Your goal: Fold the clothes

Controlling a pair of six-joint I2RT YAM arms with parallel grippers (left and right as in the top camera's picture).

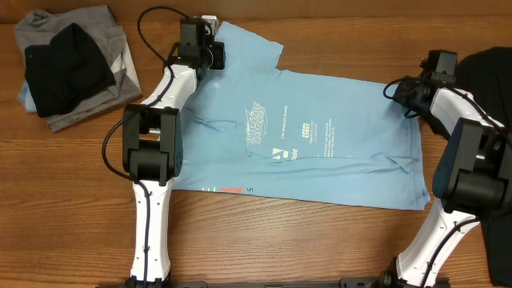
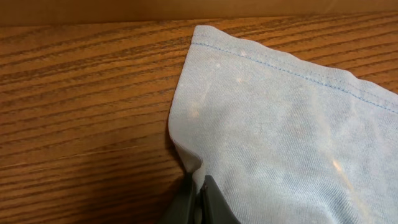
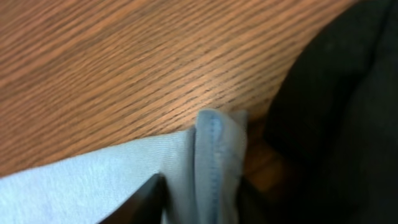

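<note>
Print: small white print on the chest, too small to read; pink-red mark at the near edge, also illegible.
Light blue T-shirt: spread flat across the middle of the wooden table, lightly creased, hems stitched.
Left gripper: clenched on the shirt's far-left edge; fingers mostly cut off by the frame.
Right gripper: closing on a doubled hem at the shirt's far-right corner; view blurred.
Black shirt: at the right edge, partly out of frame.
Folded pile: grey and black, far left.
</note>
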